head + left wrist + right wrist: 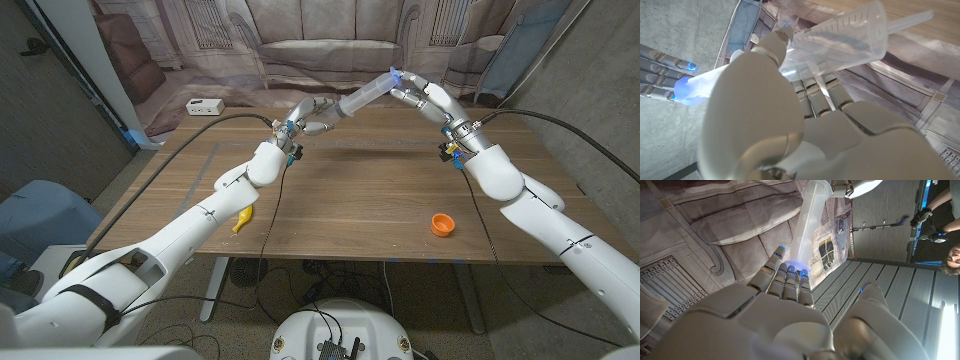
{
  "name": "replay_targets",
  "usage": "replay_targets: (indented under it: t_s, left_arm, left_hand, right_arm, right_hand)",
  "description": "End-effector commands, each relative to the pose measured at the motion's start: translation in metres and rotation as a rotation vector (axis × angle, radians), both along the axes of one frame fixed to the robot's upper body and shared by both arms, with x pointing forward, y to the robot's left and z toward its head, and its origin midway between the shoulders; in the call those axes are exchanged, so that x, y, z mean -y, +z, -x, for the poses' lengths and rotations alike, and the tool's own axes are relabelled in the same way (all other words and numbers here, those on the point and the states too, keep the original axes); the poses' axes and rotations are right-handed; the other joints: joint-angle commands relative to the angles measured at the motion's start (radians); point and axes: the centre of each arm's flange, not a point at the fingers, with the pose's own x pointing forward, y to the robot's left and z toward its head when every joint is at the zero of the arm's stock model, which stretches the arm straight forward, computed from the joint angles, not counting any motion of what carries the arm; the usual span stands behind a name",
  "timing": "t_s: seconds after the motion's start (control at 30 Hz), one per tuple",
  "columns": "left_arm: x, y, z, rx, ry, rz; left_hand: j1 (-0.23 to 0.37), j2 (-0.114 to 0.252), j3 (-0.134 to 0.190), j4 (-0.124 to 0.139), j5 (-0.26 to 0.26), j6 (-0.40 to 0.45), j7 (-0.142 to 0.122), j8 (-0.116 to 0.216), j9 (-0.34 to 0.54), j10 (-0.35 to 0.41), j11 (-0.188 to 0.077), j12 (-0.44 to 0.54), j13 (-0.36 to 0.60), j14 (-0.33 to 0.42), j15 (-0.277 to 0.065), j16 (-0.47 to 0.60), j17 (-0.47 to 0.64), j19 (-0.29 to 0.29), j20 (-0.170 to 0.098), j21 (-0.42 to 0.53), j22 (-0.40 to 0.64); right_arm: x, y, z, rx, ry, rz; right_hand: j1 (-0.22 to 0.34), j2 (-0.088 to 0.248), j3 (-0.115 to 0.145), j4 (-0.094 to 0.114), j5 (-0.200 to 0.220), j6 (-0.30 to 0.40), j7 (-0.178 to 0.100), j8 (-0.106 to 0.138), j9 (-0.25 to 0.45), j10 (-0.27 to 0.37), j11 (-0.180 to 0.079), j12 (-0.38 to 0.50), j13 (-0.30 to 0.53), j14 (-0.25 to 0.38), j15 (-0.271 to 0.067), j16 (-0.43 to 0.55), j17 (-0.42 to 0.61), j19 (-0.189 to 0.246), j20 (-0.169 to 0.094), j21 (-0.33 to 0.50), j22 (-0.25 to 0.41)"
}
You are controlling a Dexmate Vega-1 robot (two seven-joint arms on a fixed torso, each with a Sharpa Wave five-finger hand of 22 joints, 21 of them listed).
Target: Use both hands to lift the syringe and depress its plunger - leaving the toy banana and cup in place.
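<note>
The clear syringe [358, 98] hangs slanted in the air above the far part of the table [380, 190]. My left hand [305, 120] grips its marked barrel [840, 42] at the lower end. My right hand [425, 97] reaches to the upper end, where its straight fingertips [790, 270] touch the end of the white plunger [807, 225]; the thumb [875, 295] stands apart from it. The yellow toy banana [243, 220] lies at the near left edge of the table, beside my left arm. The orange cup [443, 224] stands on the near right.
A white power strip [204, 106] lies at the table's far left corner. A printed backdrop [320, 40] hangs behind the table. A person [951, 255] stands at the edge of the right wrist view, with a hand [920, 217] raised.
</note>
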Motion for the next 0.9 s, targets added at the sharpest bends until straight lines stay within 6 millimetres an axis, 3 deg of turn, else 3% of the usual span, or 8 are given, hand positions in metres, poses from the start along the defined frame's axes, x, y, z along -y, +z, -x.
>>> replay_targets:
  t_s: [0.03,0.9]
  left_arm:
    - [0.0020,0.0016,0.0015,0.003,-0.002,-0.004]
    - [0.0059,0.0020,0.0035,0.004,-0.015,-0.009]
  left_hand:
    - [0.008,0.031,0.058,0.048,0.004,0.005,0.003,0.001,0.006,0.008,0.006,-0.001,0.003,0.019,-0.026,0.004,0.003,0.044,-0.040,0.006,0.002]
    - [0.002,0.034,0.064,0.051,0.008,0.005,0.004,-0.001,0.006,0.009,0.008,-0.005,0.005,0.019,-0.021,0.005,0.003,0.041,-0.038,0.011,0.002]
  right_arm:
    - [-0.0008,-0.0020,-0.0008,-0.010,0.002,0.009]
    - [-0.0017,-0.0048,-0.0022,-0.028,0.011,0.013]
  right_hand:
    - [0.004,0.009,0.008,-0.001,0.005,0.014,-0.002,0.005,0.005,0.009,-0.001,0.003,0.002,0.009,-0.005,0.004,0.004,0.010,-0.001,0.004,0.002]
    - [0.005,0.011,0.010,-0.001,0.005,0.016,-0.002,0.001,0.006,0.012,-0.001,0.001,0.002,0.013,-0.002,0.002,0.004,0.013,0.000,0.001,0.002]
